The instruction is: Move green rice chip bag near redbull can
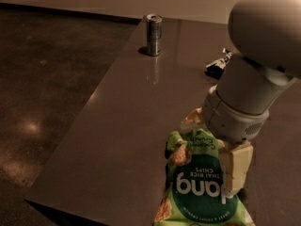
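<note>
The green rice chip bag (200, 185) lies flat on the dark table at the near edge, its "dang" lettering upside down to me. The redbull can (154, 34) stands upright at the table's far left corner, well apart from the bag. My gripper (209, 157) hangs from the big white arm over the bag's far, top end. It is open. One cream finger (235, 171) is against the bag's right side and the other finger (192, 120) is just beyond the bag's top edge.
A small dark blue chip bag (219, 66) lies at the far right, partly hidden behind my arm. The table's left edge (89, 102) runs diagonally, with the dark floor (42, 88) to its left. The near edge is just below the green bag.
</note>
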You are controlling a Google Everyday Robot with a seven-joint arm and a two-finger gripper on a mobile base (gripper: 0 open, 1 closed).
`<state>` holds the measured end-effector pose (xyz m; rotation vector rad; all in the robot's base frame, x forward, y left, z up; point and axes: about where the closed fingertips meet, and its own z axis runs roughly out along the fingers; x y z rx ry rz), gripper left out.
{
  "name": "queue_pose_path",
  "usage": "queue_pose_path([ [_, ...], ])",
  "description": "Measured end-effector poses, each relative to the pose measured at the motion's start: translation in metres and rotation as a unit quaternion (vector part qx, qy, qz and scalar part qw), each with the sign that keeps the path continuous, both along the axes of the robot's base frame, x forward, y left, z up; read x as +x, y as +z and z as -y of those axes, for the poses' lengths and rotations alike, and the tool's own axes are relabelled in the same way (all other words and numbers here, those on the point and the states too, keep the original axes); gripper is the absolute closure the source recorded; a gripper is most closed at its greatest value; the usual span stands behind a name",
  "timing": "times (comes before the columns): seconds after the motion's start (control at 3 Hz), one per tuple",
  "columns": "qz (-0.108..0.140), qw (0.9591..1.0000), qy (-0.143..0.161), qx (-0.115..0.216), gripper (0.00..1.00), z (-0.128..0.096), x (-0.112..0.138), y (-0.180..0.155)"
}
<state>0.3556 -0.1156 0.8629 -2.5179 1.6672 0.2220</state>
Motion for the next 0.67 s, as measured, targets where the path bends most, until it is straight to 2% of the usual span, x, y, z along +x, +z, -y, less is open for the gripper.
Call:
queue_pose_path([
  [0.67, 0.002, 1.0000, 0.000, -0.009, 0.62, 0.005, 0.007, 0.011],
])
